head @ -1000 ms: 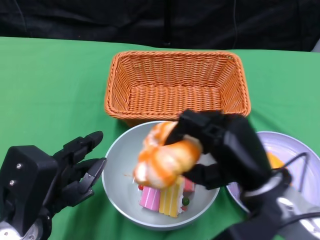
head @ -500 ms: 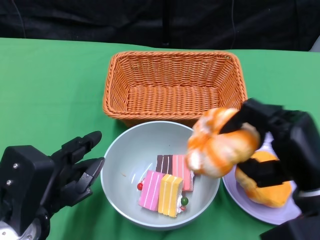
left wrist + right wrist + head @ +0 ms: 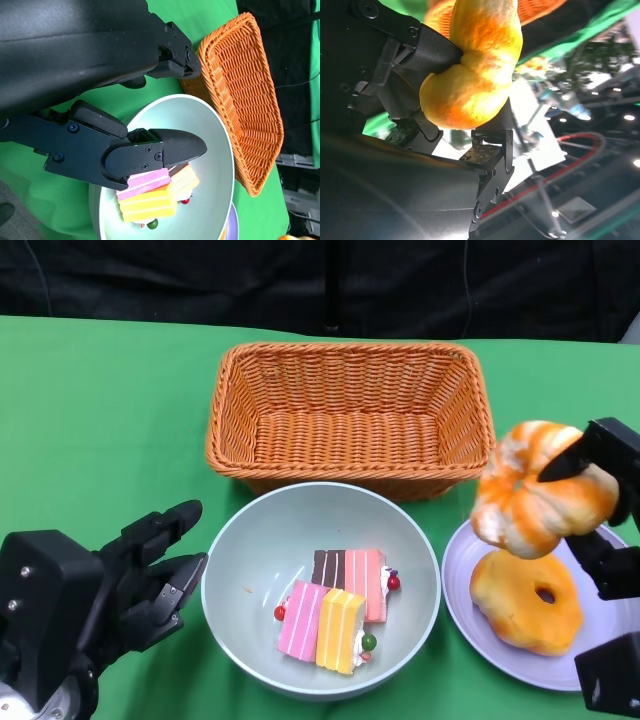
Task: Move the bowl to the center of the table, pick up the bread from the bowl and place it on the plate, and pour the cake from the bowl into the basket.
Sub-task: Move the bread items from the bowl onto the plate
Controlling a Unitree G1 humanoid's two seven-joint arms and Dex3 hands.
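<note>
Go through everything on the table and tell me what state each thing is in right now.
Orange wicker basket: empty.
Grey bowl: holds striped cake slices.
Lavender plate: holds one ring-shaped bread.
Glazed orange bread: held above the plate.
Right hand: gripping the bread.
Left hand: open.

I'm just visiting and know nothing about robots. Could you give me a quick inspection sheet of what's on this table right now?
Surface: green table.
Job's things: grey bowl in front of the empty orange basket, holding cake; purple plate bears one bread ring.
Clutter: nothing seen.
Hands: right hand grips a bread above the plate; left hand holds nothing, beside the bowl.
Cables: nothing seen on the table.
Surroundings: dark backdrop behind.
</note>
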